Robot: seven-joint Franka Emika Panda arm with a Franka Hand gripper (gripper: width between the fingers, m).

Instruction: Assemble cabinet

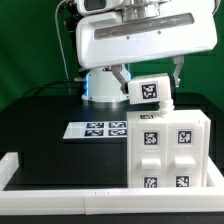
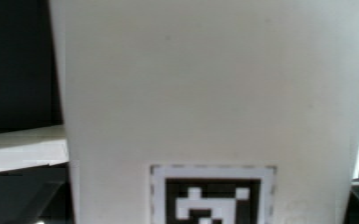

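Observation:
The cabinet [image 1: 170,150], a big white box with several tagged panels on its face, stands at the exterior view's right. My gripper [image 1: 150,80] is shut on a white tagged piece [image 1: 147,91] and holds it just above the cabinet's top. I cannot tell whether the two touch. In the wrist view the held piece [image 2: 202,100] fills most of the picture, with its black-and-white tag [image 2: 211,197] at the edge. My fingers show there on either side of the piece.
The marker board [image 1: 100,128] lies flat on the black table to the exterior view's left of the cabinet. A low white fence [image 1: 40,178] runs along the table's front and left edge. The robot's base [image 1: 100,88] stands behind.

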